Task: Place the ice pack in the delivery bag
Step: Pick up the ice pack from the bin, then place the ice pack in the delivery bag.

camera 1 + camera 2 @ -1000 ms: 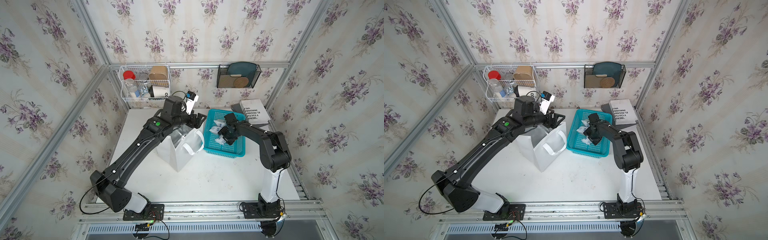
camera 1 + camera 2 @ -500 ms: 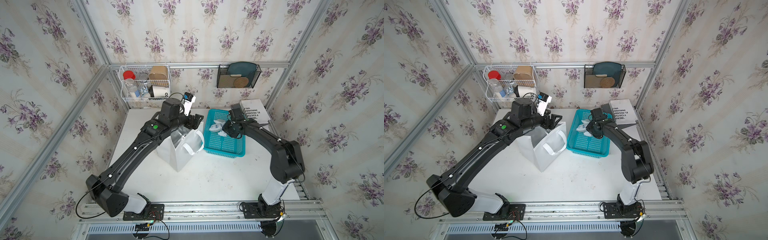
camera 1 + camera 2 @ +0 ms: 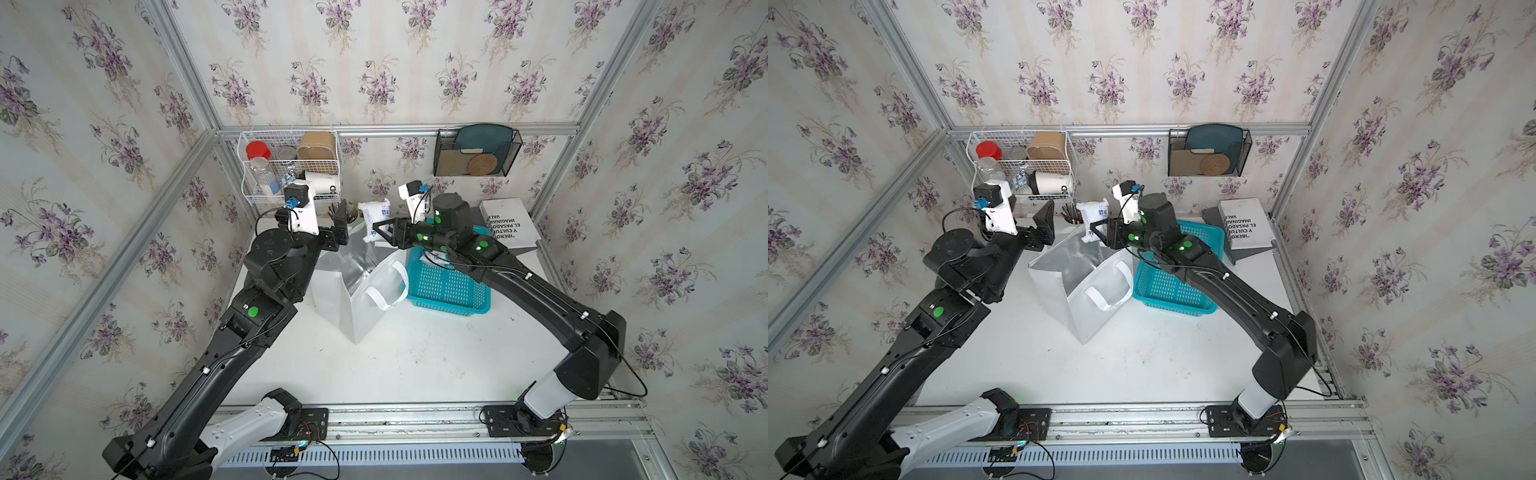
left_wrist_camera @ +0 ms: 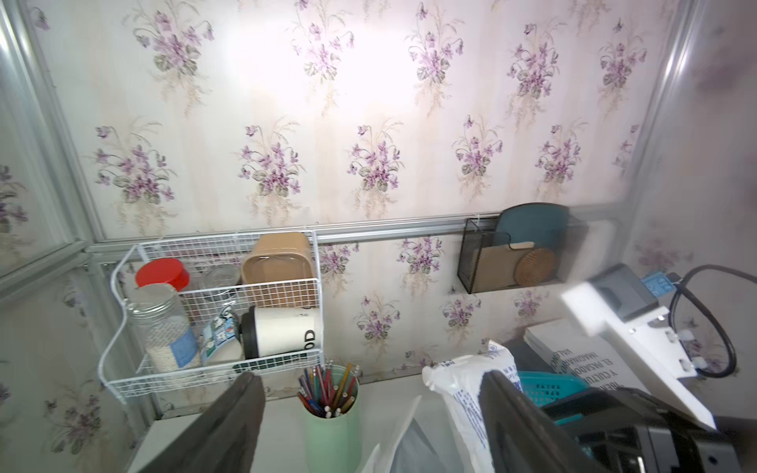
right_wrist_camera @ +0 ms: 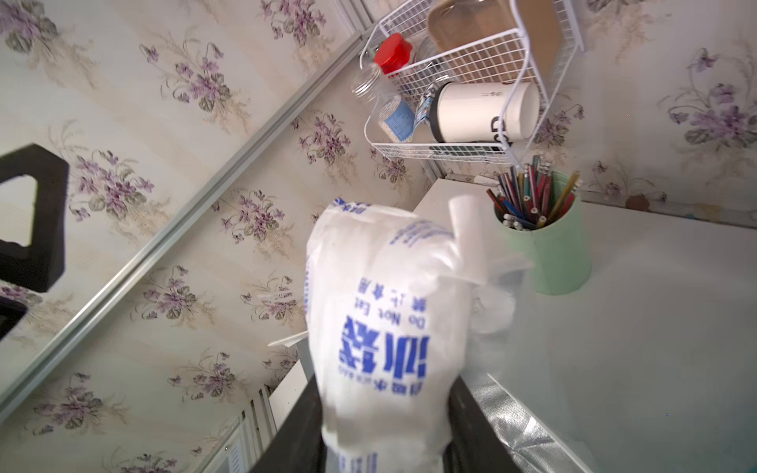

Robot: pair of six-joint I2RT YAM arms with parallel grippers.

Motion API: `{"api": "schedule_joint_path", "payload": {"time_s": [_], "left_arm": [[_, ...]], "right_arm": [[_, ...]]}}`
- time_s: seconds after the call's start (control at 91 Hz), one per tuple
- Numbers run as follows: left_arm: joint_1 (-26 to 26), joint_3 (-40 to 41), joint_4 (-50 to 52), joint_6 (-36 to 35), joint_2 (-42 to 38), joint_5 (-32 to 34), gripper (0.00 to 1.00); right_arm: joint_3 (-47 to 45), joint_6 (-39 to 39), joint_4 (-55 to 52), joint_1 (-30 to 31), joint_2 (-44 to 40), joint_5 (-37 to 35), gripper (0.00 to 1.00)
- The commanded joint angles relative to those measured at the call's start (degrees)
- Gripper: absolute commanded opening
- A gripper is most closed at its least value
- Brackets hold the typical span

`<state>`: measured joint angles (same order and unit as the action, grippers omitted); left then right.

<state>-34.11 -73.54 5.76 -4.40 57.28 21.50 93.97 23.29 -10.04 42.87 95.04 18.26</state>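
Now the right gripper [image 3: 380,232] pinches one end of the ice pack [image 3: 376,214] above the delivery bag [image 3: 361,316]'s far rim, the left gripper [image 3: 337,227] gaping empty beside it; released here, the floppy pack could catch the rim and tumble outside.

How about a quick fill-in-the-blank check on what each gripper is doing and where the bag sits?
1. The right gripper is shut on the ___.
2. The left gripper stands ___, with nothing between its jaws.
3. The delivery bag stands upright beside the turquoise ___.

Missing words: ice pack; open; basket.
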Motion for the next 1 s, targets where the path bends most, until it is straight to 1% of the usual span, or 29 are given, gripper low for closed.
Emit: {"api": "schedule_joint_path", "payload": {"time_s": [0.0, 0.055, 0.099, 0.132, 0.165, 0.242, 0.341, 0.407, 0.461, 0.549, 0.648, 0.725, 0.769, 0.835, 0.901, 0.989], "left_arm": [[0.2, 2.2, 7.2, -3.6, -2.6, 3.0, 0.88], [0.7, 4.3, 13.1, -2.1, -5.2, 3.1, 0.89], [1.9, 6.2, 17.4, 0.9, -7.9, 2.2, 0.89], [3.4, 8.4, 19.4, 2.2, -10.4, -0.1, 0.89], [5.1, 10.6, 20.8, 3.7, -13.3, -3.9, 0.89], [8.8, 15.8, 22.9, 6.5, -18.6, -10.5, 0.89], [12.9, 22.1, 23.9, 8.9, -23.0, -15.5, 0.91], [16.4, 25.5, 23.9, 9.6, -24.1, -18.6, 0.9], [19.5, 28.0, 22.5, 9.9, -23.8, -21.2, 0.89], [24.4, 32.2, 17.1, 8.9, -22.1, -28.1, 0.86], [28.7, 34.7, 11.1, 8.1, -19.7, -30.8, 0.86], [31.7, 36.5, 6.3, 5.5, -18.4, -38.8, 0.84], [32.7, 37.7, 3.6, 3.3, -17.6, -44.6, 0.84], [33.3, 38.9, 0.0, -0.5, -16.3, -52.2, 0.79], [33.5, 38.8, -1.5, -3.0, -13.9, -57.5, 0.75], [33.4, 37.1, -1.0, -4.5, -9.9, -61.6, 0.71]], "right_arm": [[2.5, -9.1, -4.6, 2.7, 1.7, -1.5, 0.32], [1.5, -9.8, -5.5, 3.2, 2.0, -2.0, 0.32], [0.3, -9.9, -6.2, 3.3, 2.2, -2.5, 0.32], [0.0, -10.1, -7.0, 3.3, 2.6, -3.1, 0.32], [0.0, -10.4, -7.7, 3.3, 3.1, -3.7, 0.32], [1.1, -11.1, -9.4, 3.3, 4.7, -4.7, 0.32], [2.8, -12.7, -11.2, 3.3, 6.3, -5.9, 0.33], [3.7, -14.0, -12.5, 3.3, 7.2, -6.3, 0.33], [3.8, -14.7, -13.0, 3.2, 7.6, -6.3, 0.34], [4.1, -15.5, -13.6, 3.3, 8.0, -6.3, 0.34], [4.2, -16.3, -13.6, 3.3, 7.1, -5.9, 0.34], [1.9, -16.9, -10.6, 3.3, 4.1, -4.2, 0.35], [0.4, -17.1, -8.8, 3.3, 2.7, -3.1, 0.35], [-0.1, -17.3, -8.0, 3.3, 1.8, -2.0, 0.36], [-0.4, -17.4, -7.9, 3.3, 1.5, -1.4, 0.36], [-1.8, -17.1, -7.3, 3.2, 1.2, -1.3, 0.35]]}}
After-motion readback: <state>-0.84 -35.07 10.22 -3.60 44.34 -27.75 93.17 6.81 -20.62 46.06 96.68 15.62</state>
